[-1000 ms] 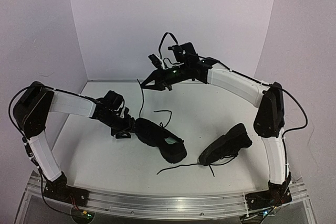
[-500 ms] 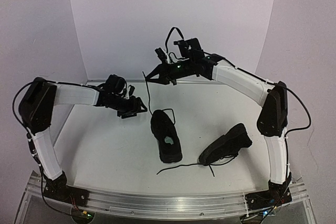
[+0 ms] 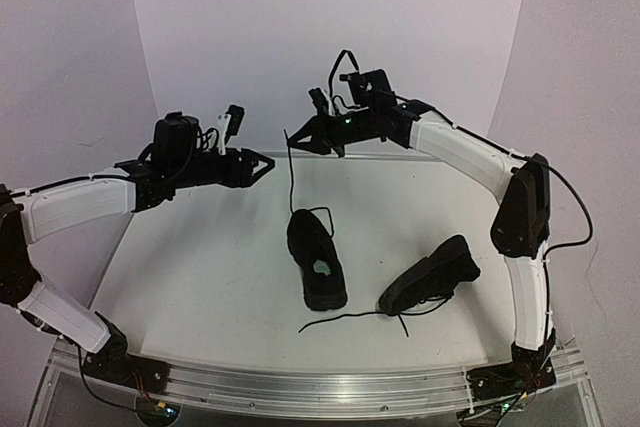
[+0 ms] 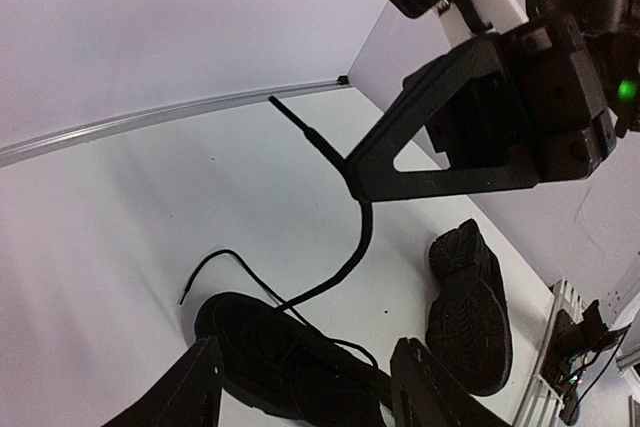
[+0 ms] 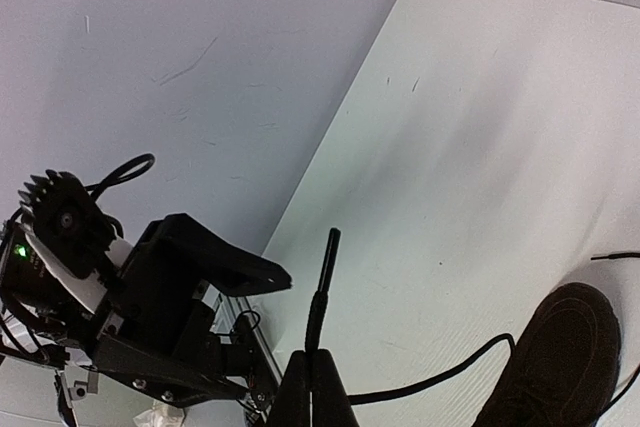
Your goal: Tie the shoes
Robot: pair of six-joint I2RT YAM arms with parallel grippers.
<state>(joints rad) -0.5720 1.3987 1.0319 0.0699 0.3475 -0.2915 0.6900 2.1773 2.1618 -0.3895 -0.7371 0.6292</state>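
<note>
Right arm [image 3: 460, 152] arcs high over the counter [image 3: 200, 277], right tool [image 3: 289, 136] pinched tight on the lace [image 3: 291, 175] of the centre shoe [image 3: 318, 262]. Left arm [image 3: 80, 205] stretches level, left tool [image 3: 266, 169] spread wide, empty. Second shoe [image 3: 432, 275] lies tipped alongside.

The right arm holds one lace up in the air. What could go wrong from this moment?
1. The right fingers pinch the thin black lace near its tip, so it may slip out.
2. Pulling higher may drag or tip the upright black sneaker.
3. The open left fingers may miss the lace.
</note>
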